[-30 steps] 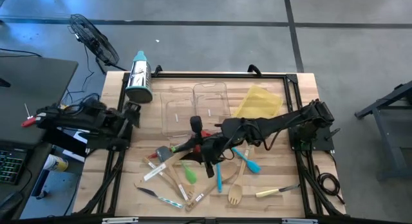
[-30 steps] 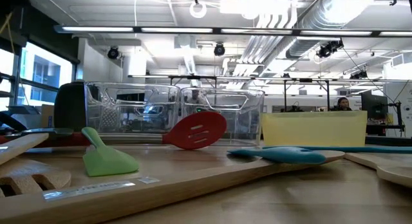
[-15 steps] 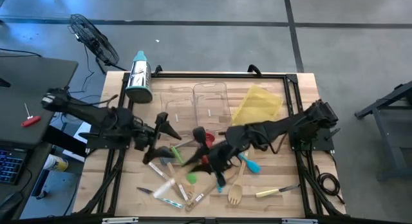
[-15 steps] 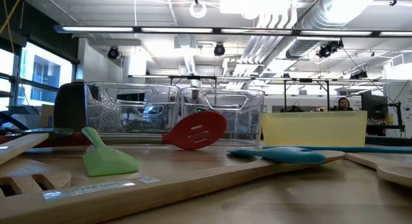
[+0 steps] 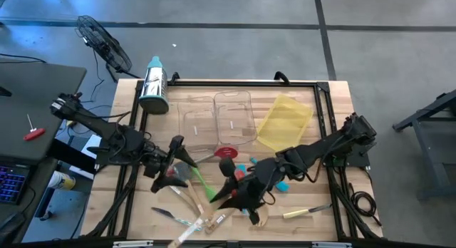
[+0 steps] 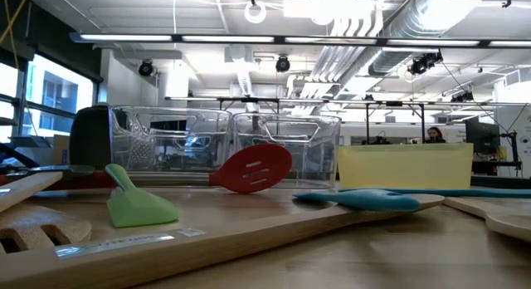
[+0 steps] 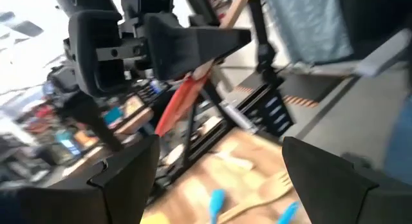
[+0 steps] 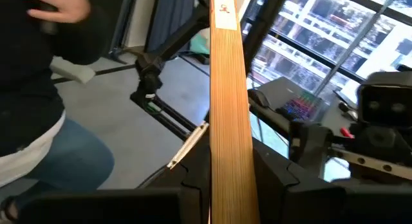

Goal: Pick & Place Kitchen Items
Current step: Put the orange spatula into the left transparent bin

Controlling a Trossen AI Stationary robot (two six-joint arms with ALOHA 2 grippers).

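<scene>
right gripper [image 5: 226, 198] swings off the mid-tabletop pile toward the front edge, pinching a wooden utensil [image 8: 228, 114] roughly level | left gripper [image 5: 173, 166] now out over the utensils, fingers spread, empty | red spatula [image 5: 225, 153] by clear bins [image 5: 217, 120] | pick made, placing next
</scene>
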